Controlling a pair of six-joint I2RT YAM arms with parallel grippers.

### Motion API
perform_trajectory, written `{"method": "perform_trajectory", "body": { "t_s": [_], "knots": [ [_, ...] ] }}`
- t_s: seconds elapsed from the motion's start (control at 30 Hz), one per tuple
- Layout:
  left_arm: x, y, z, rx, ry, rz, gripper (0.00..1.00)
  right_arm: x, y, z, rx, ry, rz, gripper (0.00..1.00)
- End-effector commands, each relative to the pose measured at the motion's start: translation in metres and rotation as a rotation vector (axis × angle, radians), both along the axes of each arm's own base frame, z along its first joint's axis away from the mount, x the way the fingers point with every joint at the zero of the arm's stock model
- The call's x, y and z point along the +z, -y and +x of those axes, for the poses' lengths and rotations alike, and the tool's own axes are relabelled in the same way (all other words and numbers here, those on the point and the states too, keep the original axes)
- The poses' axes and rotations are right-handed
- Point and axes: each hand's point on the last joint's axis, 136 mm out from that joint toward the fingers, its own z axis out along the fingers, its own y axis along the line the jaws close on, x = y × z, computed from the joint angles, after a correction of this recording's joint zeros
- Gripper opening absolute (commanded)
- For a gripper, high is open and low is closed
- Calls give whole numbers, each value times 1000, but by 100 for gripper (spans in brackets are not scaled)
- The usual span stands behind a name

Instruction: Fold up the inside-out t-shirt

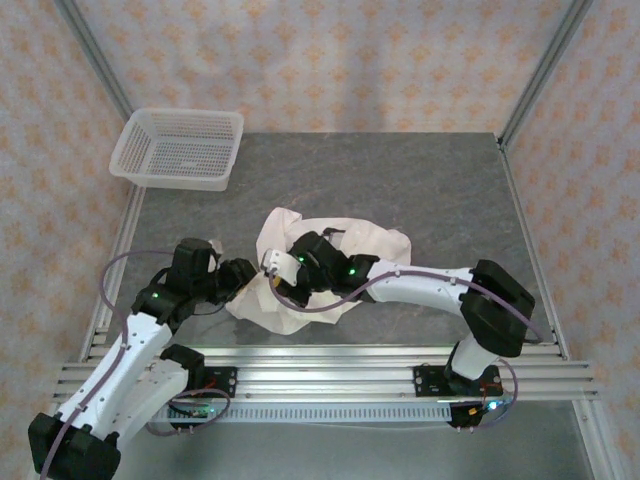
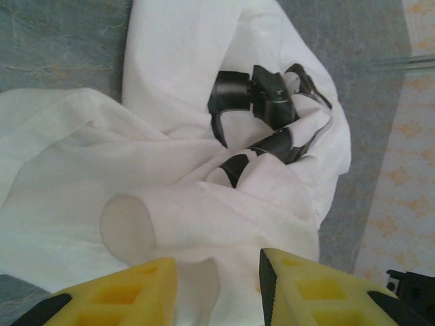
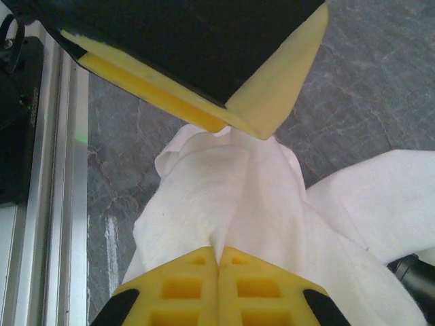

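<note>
Two tools: right tool [image 3: 217, 257] pinches t-shirt [image 3: 217, 190] — left tool [image 2: 217, 272] parted over it.

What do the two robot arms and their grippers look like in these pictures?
Both arms have glossy white shells with black joint housings: the left arm and the right arm. A thin purple-grey cable loops along each, and small green lights glow near the wrists. The left gripper and right gripper are blocky and yellow, with square recesses.
</note>
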Motion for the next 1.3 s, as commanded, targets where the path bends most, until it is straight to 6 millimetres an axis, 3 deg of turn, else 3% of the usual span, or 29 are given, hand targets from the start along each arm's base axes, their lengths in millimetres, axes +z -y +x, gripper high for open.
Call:
{"method": "perform_trajectory", "body": {
  "t_s": [0.0,0.3,0.63,0.83,0.93,1.0,1.17,1.27],
  "knots": [
    [9,1,3,4,36,-18,38,21,-3,0,7,30,64,2],
    [-22,-18,-1,83,-44,65,41,35,-4,-4,25,38,118,2],
    [-1,-5,22,99,70,-49,38,41,-5,-14,64,11,155,2],
    [11,1,27,80,115,-90,27,39,-6,-16,74,0,157,2],
    [16,6,28,62,141,-117,12,37,-6,-16,70,-8,158,4],
    [19,8,29,54,155,-129,0,33,-6,-16,66,-17,152,7],
    [32,7,29,56,199,-142,0,19,4,-17,35,-21,117,20],
    [38,6,30,59,214,-141,0,17,16,-19,8,-4,112,36]
  ]
}}
